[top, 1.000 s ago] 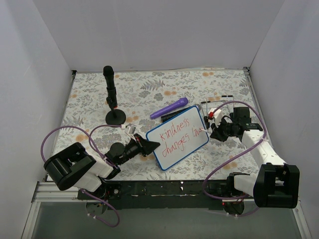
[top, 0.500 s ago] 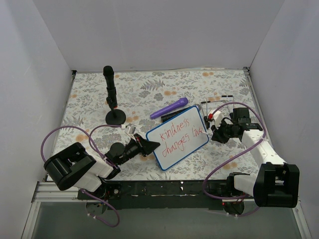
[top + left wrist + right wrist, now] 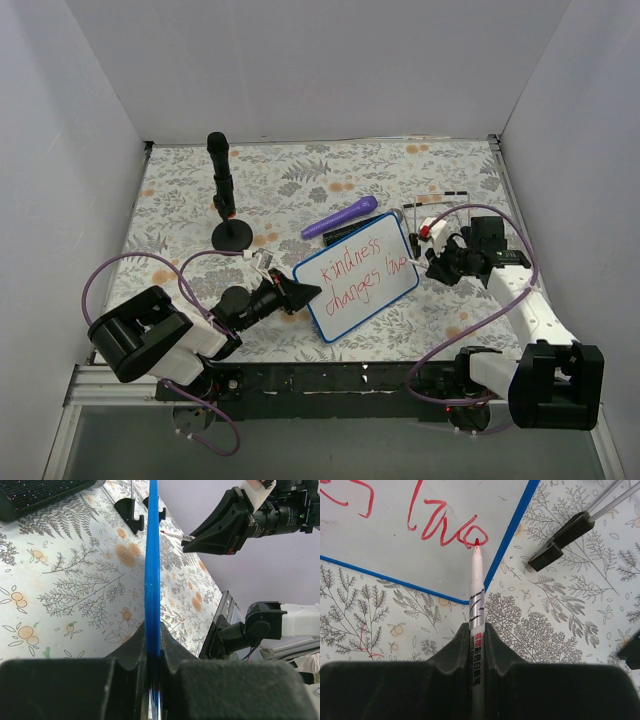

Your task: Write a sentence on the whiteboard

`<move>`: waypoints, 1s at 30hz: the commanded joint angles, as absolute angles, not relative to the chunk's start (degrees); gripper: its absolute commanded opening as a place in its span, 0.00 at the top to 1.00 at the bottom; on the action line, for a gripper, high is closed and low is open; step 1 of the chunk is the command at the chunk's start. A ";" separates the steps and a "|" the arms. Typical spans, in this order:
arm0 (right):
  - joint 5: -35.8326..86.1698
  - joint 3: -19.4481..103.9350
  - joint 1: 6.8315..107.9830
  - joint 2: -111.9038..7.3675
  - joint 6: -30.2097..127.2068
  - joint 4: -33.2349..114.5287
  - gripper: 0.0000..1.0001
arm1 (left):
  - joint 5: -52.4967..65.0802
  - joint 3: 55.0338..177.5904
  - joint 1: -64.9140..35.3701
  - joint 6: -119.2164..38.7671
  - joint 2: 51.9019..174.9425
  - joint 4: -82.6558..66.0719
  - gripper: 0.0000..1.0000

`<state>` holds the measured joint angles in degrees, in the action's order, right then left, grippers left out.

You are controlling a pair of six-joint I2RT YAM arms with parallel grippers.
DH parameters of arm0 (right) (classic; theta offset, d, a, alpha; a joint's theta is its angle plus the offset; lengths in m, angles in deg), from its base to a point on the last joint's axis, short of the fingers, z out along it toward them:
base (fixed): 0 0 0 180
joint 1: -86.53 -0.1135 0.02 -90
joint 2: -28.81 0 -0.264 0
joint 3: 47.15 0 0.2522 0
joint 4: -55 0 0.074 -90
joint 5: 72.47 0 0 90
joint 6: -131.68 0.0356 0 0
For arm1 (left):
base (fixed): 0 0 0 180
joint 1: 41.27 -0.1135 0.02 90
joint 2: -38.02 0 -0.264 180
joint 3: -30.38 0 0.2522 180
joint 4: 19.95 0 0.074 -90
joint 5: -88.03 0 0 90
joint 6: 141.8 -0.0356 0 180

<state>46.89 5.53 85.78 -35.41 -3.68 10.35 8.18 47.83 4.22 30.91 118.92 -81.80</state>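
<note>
The whiteboard (image 3: 356, 277) lies tilted on the floral mat, its blue frame (image 3: 152, 570) edge-on in the left wrist view. My left gripper (image 3: 300, 293) is shut on its left edge, the jaws (image 3: 152, 630) pinching the frame. The sentence (image 3: 352, 278) stands in red handwriting on the board. My right gripper (image 3: 438, 263) is shut on a white marker (image 3: 476, 595). Its red tip (image 3: 476, 542) touches the end of the last red word near the board's right edge (image 3: 512, 525).
A purple microphone (image 3: 340, 217) lies just behind the board. A black stand with an upright post (image 3: 222, 190) is at the back left. Black clips with thin rods (image 3: 562, 540) lie on the mat right of the board. White walls close three sides.
The right gripper with the marker has crept slightly right and back, its forearm swinging a little, and the last word has grown by a stroke. The left gripper and the board stay still.
</note>
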 commanded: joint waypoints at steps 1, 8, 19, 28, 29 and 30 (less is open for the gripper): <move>47.41 8.01 85.92 -32.71 -2.00 13.20 0.99 | 10.16 47.31 4.26 29.23 118.88 -83.18 1.00; 46.80 8.00 87.50 -34.81 -1.30 14.52 0.99 | 10.51 47.31 4.17 29.41 119.05 -83.36 1.00; 47.59 8.53 87.50 -37.19 -1.03 15.05 0.99 | 10.95 47.39 4.08 29.32 119.67 -83.79 1.00; 49.87 8.88 87.41 -37.46 -1.56 14.62 0.99 | 11.21 47.48 4.08 29.41 119.84 -84.15 1.00; 50.13 8.88 87.41 -37.63 -1.73 14.35 0.99 | 11.13 47.40 4.08 29.41 119.84 -84.15 1.00; 50.31 8.88 87.41 -37.81 -1.91 14.09 0.99 | 11.13 47.39 4.08 29.41 119.84 -84.15 1.00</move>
<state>47.90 6.27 87.22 -37.29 -1.65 13.19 8.80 47.83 4.16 31.11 119.68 -82.55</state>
